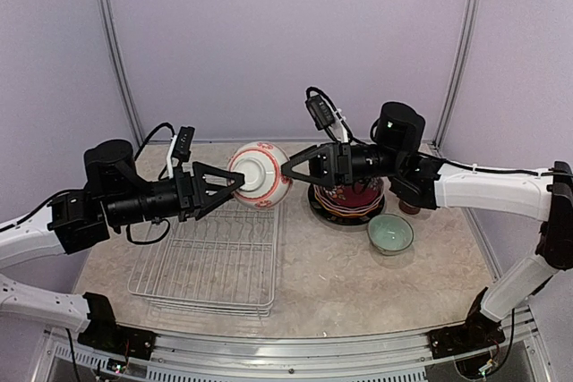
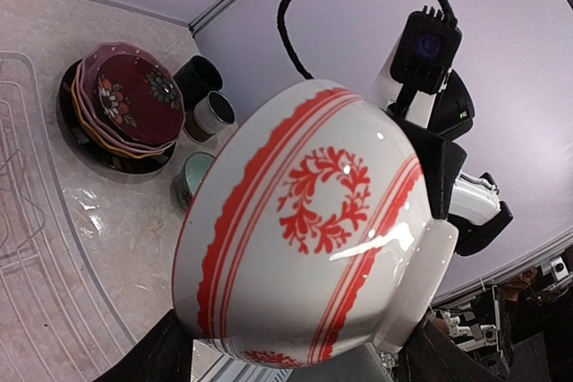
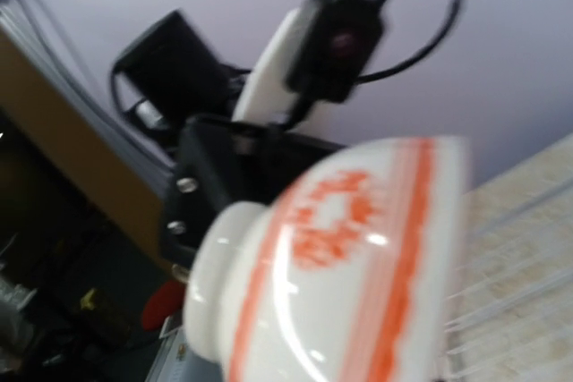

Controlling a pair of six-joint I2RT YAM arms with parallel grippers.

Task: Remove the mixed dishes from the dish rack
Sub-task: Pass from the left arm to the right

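Note:
The red-patterned white bowl hangs on its side in the air over the far right corner of the white wire dish rack. My left gripper is shut on its foot side. My right gripper closes on its rim side. The bowl fills the left wrist view and, blurred, the right wrist view. No dishes show in the rack. My own jaws are mostly hidden in both wrist views.
A stack of plates with the dark red floral bowl on top stands right of the rack. A pale-green cup sits in front of it. A brown-white cup and a dark cup stand behind it.

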